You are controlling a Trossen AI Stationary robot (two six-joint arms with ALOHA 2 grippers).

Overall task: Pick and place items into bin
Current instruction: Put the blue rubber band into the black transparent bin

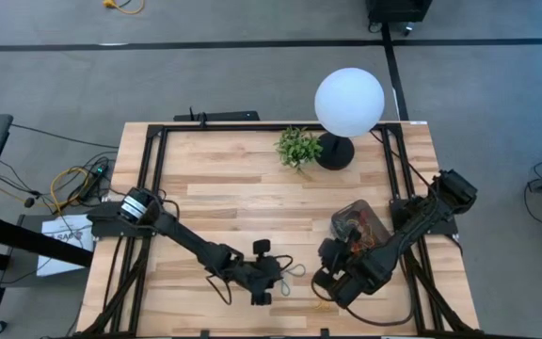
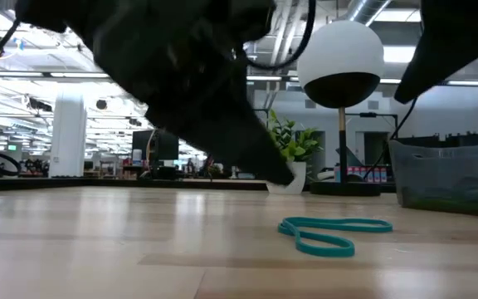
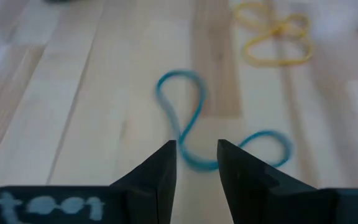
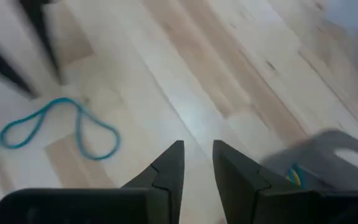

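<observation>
The left gripper (image 3: pixel 196 163) hovers, fingers slightly parted and empty, over a blue rubber band (image 3: pixel 219 140) lying flat on the table (image 1: pixel 224 198). The right gripper (image 4: pixel 196 165), also empty, is moving beside the bin (image 1: pixel 360 222). Next, I judge, the left gripper must descend and pinch the band.

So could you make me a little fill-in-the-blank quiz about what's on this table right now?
1. The loose band lying just ahead of the left tool is ____ in colour.
2. Beyond the blue band in the left wrist view lies a second band, coloured ____.
3. The bin sits on the table nearest the ____ arm.
4. The small plant stands beside a lamp with a round ____ globe.

Missing words: blue; yellow; right; white
</observation>
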